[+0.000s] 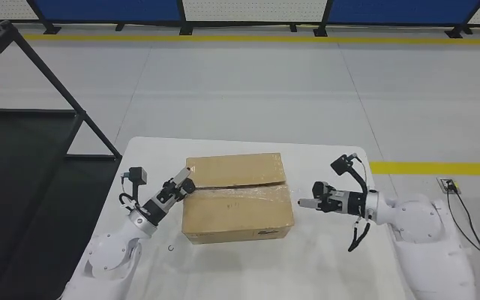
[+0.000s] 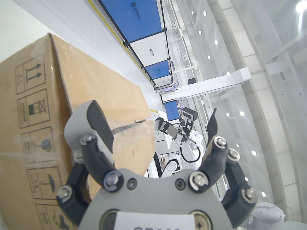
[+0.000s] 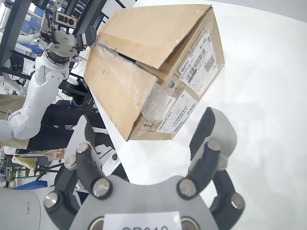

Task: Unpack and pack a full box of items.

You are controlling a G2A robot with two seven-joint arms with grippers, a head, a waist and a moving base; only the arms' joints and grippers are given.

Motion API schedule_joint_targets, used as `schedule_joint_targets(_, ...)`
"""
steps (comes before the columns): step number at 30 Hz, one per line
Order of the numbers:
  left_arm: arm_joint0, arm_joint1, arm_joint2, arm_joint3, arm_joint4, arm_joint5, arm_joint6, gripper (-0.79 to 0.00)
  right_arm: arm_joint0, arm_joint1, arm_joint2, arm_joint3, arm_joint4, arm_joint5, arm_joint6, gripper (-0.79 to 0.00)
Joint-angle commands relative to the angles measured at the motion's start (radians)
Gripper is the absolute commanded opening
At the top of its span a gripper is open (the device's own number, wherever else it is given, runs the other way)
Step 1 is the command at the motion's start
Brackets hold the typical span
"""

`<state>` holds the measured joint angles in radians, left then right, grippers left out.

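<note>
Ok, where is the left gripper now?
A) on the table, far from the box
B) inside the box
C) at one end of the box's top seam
C: the left gripper, open, sits at the end of the taped top seam of the box.

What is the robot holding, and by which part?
Nothing: the left gripper is open at the cardboard box, the right gripper open short of it.

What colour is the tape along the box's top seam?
Clear, glossy tape over the brown box; it shows best in the right wrist view.
</note>
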<state>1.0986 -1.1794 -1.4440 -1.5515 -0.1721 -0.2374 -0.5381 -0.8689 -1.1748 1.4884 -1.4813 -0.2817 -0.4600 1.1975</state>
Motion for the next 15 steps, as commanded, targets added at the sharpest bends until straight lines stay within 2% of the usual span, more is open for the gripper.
schedule_joint_targets(1, 0.000, 0.000, 0.004, 0.002, 0.001, 0.002, 0.001, 0.000, 0.003, 0.001, -0.014, 0.000, 0.010, 0.032, -0.001, 0.000)
schedule_joint_targets(6, -0.001, 0.000, 0.010, 0.009, -0.001, -0.001, 0.002, 0.000, 0.044, 0.003, -0.061, 0.035, 0.019, 0.100, 0.018, 0.000)
schedule_joint_targets(7, -0.001, 0.000, 0.011, 0.010, -0.001, -0.002, 0.002, 0.000, 0.052, 0.003, -0.070, 0.043, 0.020, 0.108, 0.015, -0.145)
schedule_joint_targets(8, -0.001, 0.000, 0.012, 0.011, -0.002, -0.002, 0.002, 0.000, 0.059, 0.003, -0.077, 0.049, 0.018, 0.116, 0.011, -0.403)
schedule_joint_targets(9, -0.002, 0.000, 0.012, 0.011, -0.003, -0.001, 0.002, 0.000, 0.065, 0.004, -0.083, 0.055, 0.018, 0.124, 0.005, -0.517)
schedule_joint_targets(13, -0.003, 0.000, 0.014, 0.014, -0.008, -0.006, -0.001, 0.000, 0.087, 0.005, -0.106, 0.076, 0.020, 0.158, -0.006, -0.785)
schedule_joint_targets(15, -0.003, 0.000, 0.014, 0.015, -0.009, -0.010, -0.002, 0.000, 0.098, 0.006, -0.115, 0.086, 0.026, 0.165, -0.006, -0.785)
